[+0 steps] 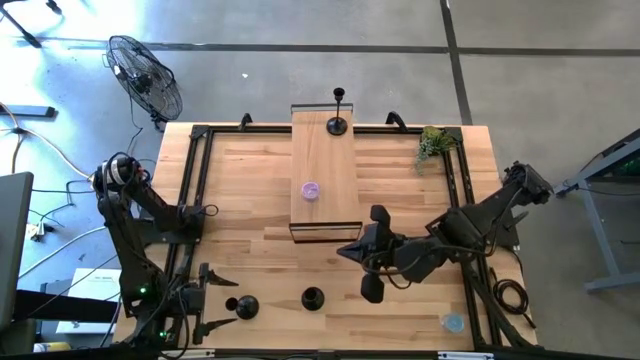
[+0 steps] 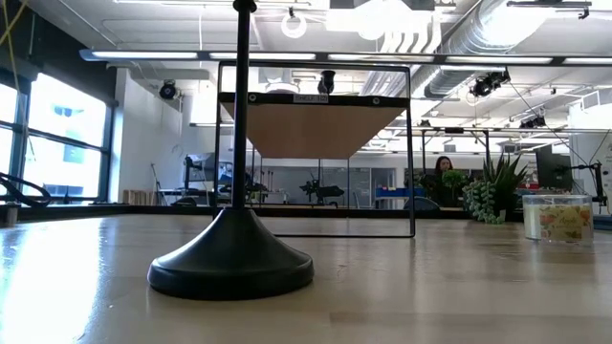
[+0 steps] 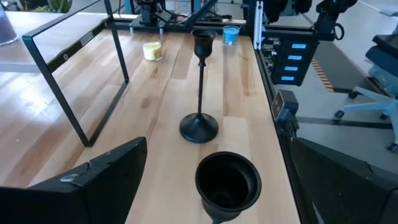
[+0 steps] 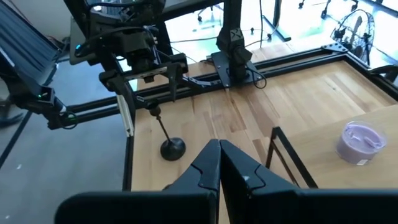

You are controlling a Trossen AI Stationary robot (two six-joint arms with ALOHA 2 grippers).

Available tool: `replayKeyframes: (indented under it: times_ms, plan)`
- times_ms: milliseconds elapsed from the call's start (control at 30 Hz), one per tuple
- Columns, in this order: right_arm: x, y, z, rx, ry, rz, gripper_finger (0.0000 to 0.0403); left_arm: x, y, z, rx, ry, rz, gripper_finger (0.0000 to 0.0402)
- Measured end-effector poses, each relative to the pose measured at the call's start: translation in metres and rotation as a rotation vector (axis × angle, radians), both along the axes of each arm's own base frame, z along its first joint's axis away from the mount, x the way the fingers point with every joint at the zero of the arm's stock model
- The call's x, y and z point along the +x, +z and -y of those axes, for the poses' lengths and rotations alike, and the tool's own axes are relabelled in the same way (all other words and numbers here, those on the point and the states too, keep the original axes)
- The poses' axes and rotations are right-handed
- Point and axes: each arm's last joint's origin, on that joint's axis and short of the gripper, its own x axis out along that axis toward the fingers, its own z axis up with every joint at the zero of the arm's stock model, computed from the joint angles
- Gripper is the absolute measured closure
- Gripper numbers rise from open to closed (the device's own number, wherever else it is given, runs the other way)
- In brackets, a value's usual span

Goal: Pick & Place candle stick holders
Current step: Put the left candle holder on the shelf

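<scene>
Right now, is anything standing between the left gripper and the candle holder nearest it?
Nothing visible does. The left gripper is open at the table's front left, and the nearest candle holder stands directly ahead of it on bare wood. A second holder stands beyond the first, not between. The right gripper waits shut mid-table.

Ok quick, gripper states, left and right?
Left gripper: open, holding nothing, right beside a candle stick holder.
Right gripper: shut, empty, over the table's middle.
</scene>
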Motion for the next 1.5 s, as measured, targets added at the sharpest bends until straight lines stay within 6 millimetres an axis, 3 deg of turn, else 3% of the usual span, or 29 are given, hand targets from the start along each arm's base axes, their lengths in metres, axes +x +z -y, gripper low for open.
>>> replayKeyframes:
  times_ms: [867,1500]
  plan:
    - [0.017,0.003,0.025,0.069,0.005,0.014,0.0403,-0.002,-0.016,-0.008,0.121,0.031,-0.048,0.0011]
    - [0.018,0.003,0.029,0.073,0.0,0.012,0.0403,-0.002,-0.016,-0.008,0.118,0.026,-0.062,0.0012]
